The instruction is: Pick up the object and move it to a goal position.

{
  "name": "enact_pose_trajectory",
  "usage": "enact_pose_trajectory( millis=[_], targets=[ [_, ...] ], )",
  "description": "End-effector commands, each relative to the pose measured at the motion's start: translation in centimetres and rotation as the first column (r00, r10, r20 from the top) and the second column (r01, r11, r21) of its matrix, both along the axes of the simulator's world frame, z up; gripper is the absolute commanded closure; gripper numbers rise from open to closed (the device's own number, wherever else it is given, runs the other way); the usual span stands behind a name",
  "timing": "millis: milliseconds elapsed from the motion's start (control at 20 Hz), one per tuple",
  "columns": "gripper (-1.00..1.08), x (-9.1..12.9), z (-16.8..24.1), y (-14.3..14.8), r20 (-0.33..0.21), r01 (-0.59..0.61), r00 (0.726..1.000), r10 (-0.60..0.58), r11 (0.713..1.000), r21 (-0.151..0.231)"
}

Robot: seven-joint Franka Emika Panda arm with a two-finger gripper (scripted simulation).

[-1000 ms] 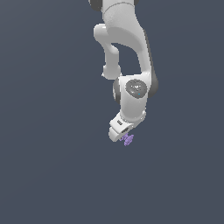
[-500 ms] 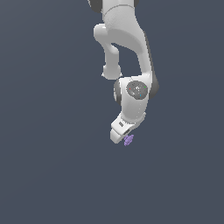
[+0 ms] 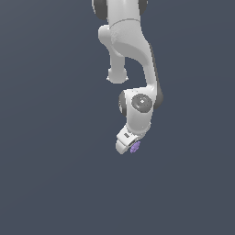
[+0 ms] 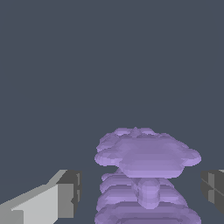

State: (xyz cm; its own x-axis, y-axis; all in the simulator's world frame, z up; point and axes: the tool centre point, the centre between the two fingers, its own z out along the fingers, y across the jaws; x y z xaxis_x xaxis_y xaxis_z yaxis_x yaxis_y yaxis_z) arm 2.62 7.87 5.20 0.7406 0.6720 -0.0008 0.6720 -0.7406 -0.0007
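The object (image 3: pixel 135 148) is a tiny light-purple spool-like piece at the tip of my white gripper (image 3: pixel 127 146) in the exterior view. In the wrist view the object (image 4: pixel 144 157) fills the space between my two fingers, with stacked lobed plates and a thin stem. The gripper (image 4: pixel 140 192) is open around it. One finger (image 4: pixel 65 194) stands a small gap away from the piece. The other finger (image 4: pixel 213 188) sits right at its edge. I cannot tell whether the piece rests on a surface.
Only a plain dark grey-blue background shows around the arm (image 3: pixel 137 55) in both views. No other objects, edges or containers are visible.
The arm's wrist joint has lowered slightly toward the hand. The object and gripper tip stay at almost the same spot in the exterior view.
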Motion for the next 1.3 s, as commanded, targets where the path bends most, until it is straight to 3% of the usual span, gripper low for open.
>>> enact_pose_trajectory(
  millis=[0,200,250,900,1250],
  targets=[
    [-0.92,0.0,-0.9,0.0,0.001,-0.001,1.0,0.001,1.0,0.0],
    [-0.92,0.1,-1.3,0.0,0.001,-0.001,1.0,0.001,1.0,0.0],
    [1.08,0.1,-1.3,0.0,0.001,-0.001,1.0,0.001,1.0,0.0],
    [1.08,0.0,-1.1,-0.2,0.001,-0.001,1.0,0.001,1.0,0.0],
    [1.08,-1.0,0.1,-2.1,0.001,-0.001,1.0,0.001,1.0,0.0]
  ],
)
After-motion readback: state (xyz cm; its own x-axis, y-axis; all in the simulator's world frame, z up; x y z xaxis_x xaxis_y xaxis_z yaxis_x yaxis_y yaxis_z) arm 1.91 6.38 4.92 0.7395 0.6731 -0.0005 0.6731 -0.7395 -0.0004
